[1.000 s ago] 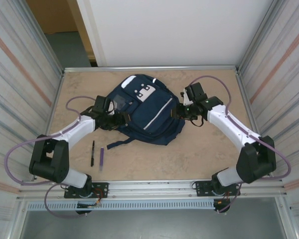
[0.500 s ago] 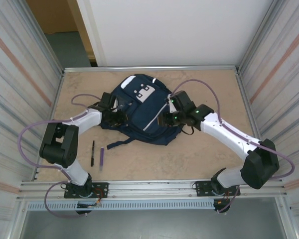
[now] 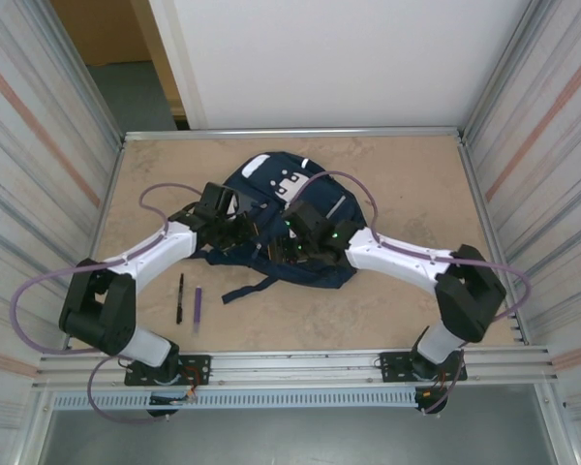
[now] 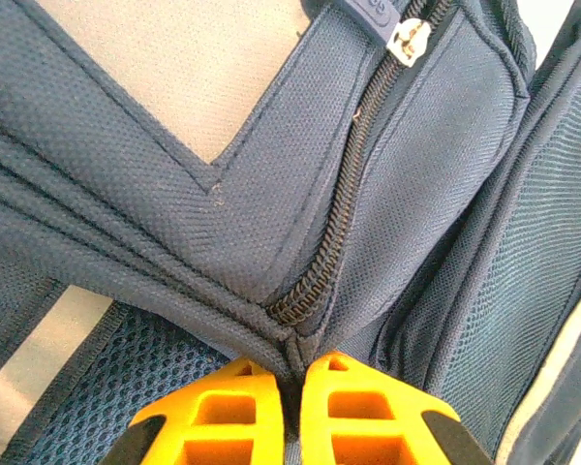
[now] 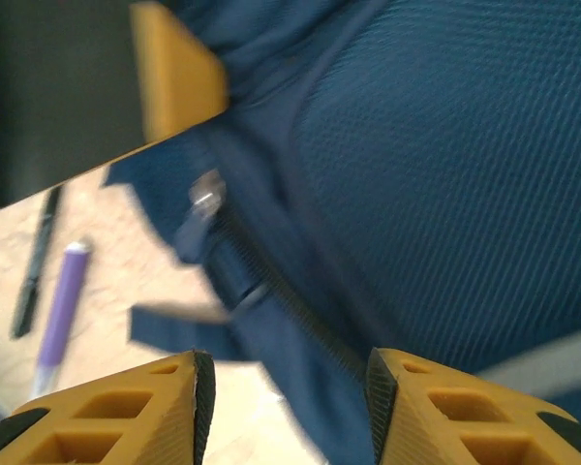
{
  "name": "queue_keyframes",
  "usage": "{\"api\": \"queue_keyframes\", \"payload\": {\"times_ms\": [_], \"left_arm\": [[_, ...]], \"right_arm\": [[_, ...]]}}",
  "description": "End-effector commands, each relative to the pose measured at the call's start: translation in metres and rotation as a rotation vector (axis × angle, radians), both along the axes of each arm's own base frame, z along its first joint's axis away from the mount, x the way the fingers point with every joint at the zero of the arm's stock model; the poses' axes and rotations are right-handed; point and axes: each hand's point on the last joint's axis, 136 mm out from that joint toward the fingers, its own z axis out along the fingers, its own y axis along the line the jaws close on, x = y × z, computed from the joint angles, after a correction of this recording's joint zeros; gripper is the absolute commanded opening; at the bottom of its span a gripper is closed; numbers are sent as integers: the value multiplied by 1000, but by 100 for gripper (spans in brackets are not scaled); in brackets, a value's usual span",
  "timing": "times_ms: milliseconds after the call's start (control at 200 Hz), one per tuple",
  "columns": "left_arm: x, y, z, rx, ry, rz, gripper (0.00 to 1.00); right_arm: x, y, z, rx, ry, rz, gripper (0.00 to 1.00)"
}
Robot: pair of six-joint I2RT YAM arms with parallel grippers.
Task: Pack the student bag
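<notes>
backpack (image 3: 271,189) lies mid-frame on the bench (image 3: 416,174). left fingers (image 4: 232,412) are clamped on its fabric at the zipper (image 4: 339,223) end. right fingers (image 5: 126,412) stand apart over the backpack.

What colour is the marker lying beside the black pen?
Purple; the marker shows best in the right wrist view.

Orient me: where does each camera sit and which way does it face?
Top external: above and behind the bases, looking down on the table; both arms reach onto the student bag.
Left wrist: on the left arm, facing the bag's zipper seam; left gripper pinches its fabric.
Right wrist: on the right arm, facing the bag's edge; right gripper open.
Shared: purple pen, in top and right wrist views.
</notes>
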Motion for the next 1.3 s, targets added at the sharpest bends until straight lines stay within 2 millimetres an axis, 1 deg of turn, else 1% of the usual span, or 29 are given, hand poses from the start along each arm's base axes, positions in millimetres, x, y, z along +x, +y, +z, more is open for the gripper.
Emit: {"api": "queue_keyframes", "payload": {"times_ms": [0, 75, 140, 205, 266, 316, 351, 356, 416, 466, 511, 526, 566, 601, 606, 616, 631, 651, 712, 787, 842, 872, 947, 1012, 1112, 1213, 1293], "left_arm": [[-15, -16, 16, -97, -22, -8, 0], [-20, -17, 13, -95, -17, 16, 0], [-24, -17, 7, -101, 10, 54, 0], [-27, -26, 4, -128, 6, 76, 0], [-30, -38, 1, -128, -1, 93, 0], [-30, -47, -1, -119, -2, 115, 0], [-32, -53, -5, -124, 25, 144, 0], [-32, -53, -5, -125, 29, 150, 0], [-33, -54, -12, -107, 92, 232, 0], [-31, -52, -15, -93, 124, 285, 0], [-31, -45, -19, -65, 152, 367, 0], [-31, -44, -19, -62, 157, 386, 0], [-30, -44, -19, -73, 159, 422, 0], [-29, -46, -17, -98, 155, 440, 0], [-29, -47, -16, -102, 154, 441, 0], [-29, -48, -16, -109, 154, 445, 0], [-29, -49, -15, -120, 153, 452, 0], [-29, -52, -13, -133, 148, 456, 0], [-30, -59, -6, -175, 138, 455, 0], [-34, -63, 0, -192, 130, 450, 0], [-36, -64, 1, -208, 139, 455, 0], [-39, -64, -1, -220, 153, 455, 0], [-44, -67, 0, -280, 176, 465, 0], [-46, -68, 3, -319, 184, 466, 0], [-50, -69, 8, -330, 195, 451, 0], [-55, -69, 11, -340, 214, 445, 0], [-58, -68, 13, -358, 216, 448, 0]], "right_arm": [[31, -15, -22, -50, -11, -41, 45], [52, -36, -37, -135, -39, -45, 43], [67, -45, -41, -165, -59, -31, 43], [80, -51, -39, -177, -76, -21, 43], [92, -55, -32, -191, -113, -4, 43], [99, -57, -25, -195, -137, 4, 43], [103, -60, -17, -190, -152, -2, 43], [104, -61, -13, -185, -160, -4, 43], [105, -67, 6, -159, -193, -28, 43], [100, -73, 20, -136, -212, -50, 43], [91, -77, 31, -107, -219, -67, 44], [89, -77, 32, -98, -218, -69, 44], [76, -81, 33, -64, -201, -82, 44], [61, -82, 30, -28, -165, -90, 43], [57, -82, 28, -18, -153, -93, 43], [56, -82, 29, -12, -150, -96, 43], [49, -81, 27, 7, -129, -96, 43], [38, -80, 19, 22, -94, -95, 43], [7, -74, 8, 70, -12, -95, 42], [-30, -59, -1, 127, 72, -79, 42], [-49, -46, -2, 179, 129, -79, 42], [-56, -40, -3, 199, 158, -90, 42], [-63, -32, -6, 190, 161, -128, 43], [-61, -27, -11, 168, 112, -152, 43], [-50, -21, -20, 170, 90, -200, 43], [-38, -18, -19, 170, 33, -234, 43], [-33, -15, -23, 180, 29, -258, 41]]}}
